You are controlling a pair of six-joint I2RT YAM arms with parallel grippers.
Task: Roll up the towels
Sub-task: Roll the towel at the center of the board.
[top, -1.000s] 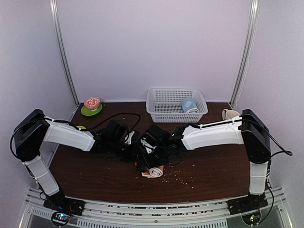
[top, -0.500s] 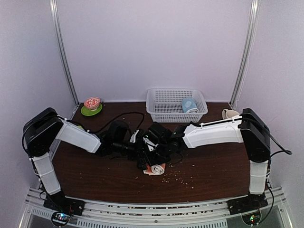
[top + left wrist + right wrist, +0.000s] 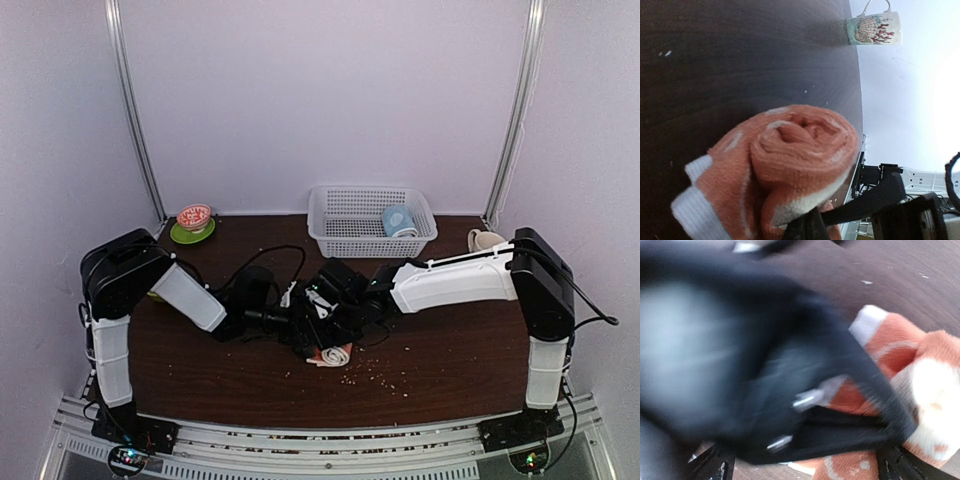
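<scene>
Top external view puts the orange-red towel (image 3: 334, 356), already a roll, on the surface (image 3: 455, 350) just below frame centre, its long axis running roughly front-back, with both claws crowded at its upper left; the left claw (image 3: 807, 230) is shut and looks nearer, facing the roll's spiral end; the right claw (image 3: 807, 466) stands open over it; left wrist shows the coil's loose white-edged tail at lower left; right wrist is blurred, mostly black.
</scene>
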